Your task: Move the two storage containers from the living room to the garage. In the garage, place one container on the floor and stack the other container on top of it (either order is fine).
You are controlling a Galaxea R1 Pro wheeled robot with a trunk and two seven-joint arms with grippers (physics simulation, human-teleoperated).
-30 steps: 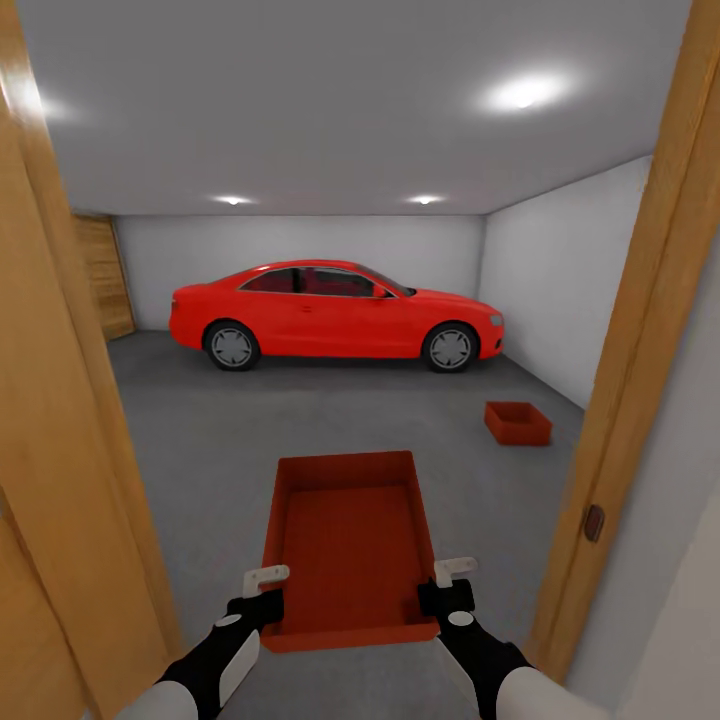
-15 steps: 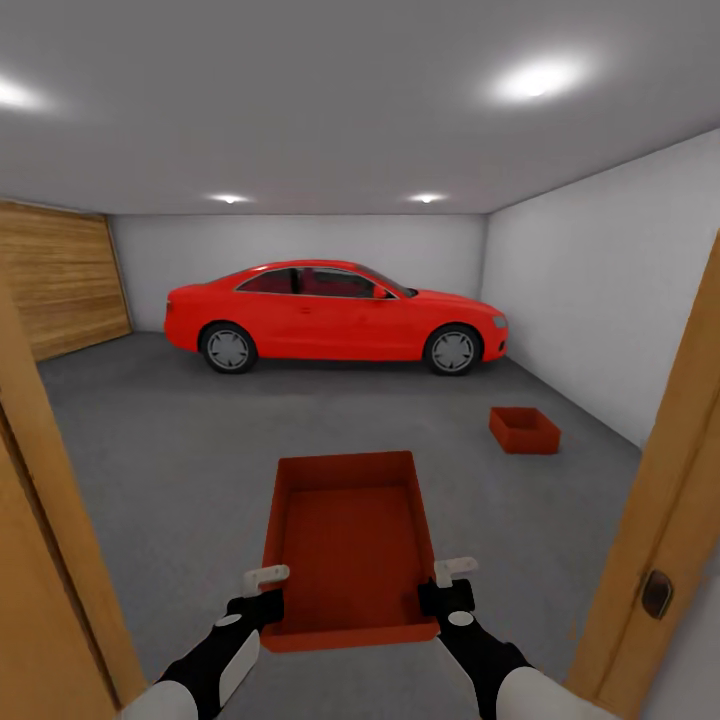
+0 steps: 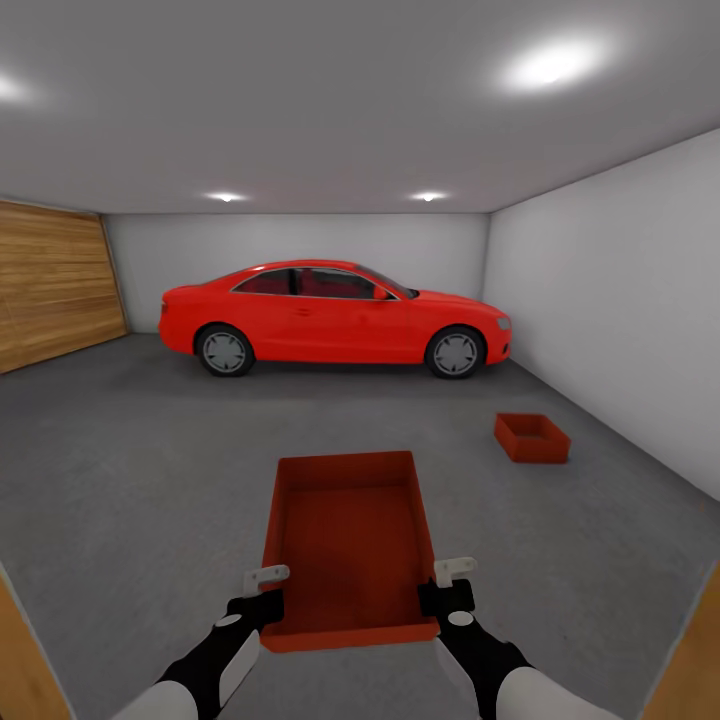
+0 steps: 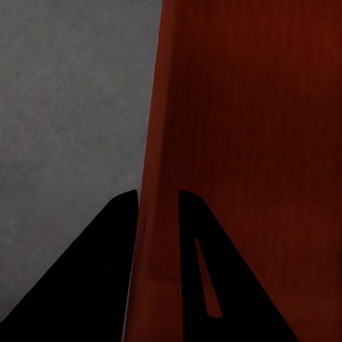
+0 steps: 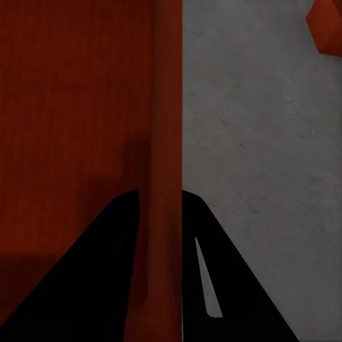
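Observation:
I carry one orange-red storage container (image 3: 348, 545) in front of me, above the garage floor (image 3: 150, 470). My left gripper (image 3: 262, 592) is shut on its left wall, and my right gripper (image 3: 448, 586) is shut on its right wall. The left wrist view has that thin wall (image 4: 153, 214) pinched between two dark fingers (image 4: 114, 242). In the right wrist view the other wall (image 5: 165, 178) runs between its fingers (image 5: 206, 242). The second storage container (image 3: 532, 437) sits on the floor ahead to the right, near the white wall; its corner (image 5: 326, 25) also shows in the right wrist view.
A red coupe car (image 3: 335, 318) is parked side-on across the far end of the garage. A wooden panelled door (image 3: 55, 285) fills the left wall. Slivers of the wooden door frame (image 3: 20, 660) remain at the lower corners. Open concrete lies between me and the car.
The view has advanced through the doorway: the wooden frame has slid out to the picture's edges and the garage has opened up. The container stays held the same way in both grippers.

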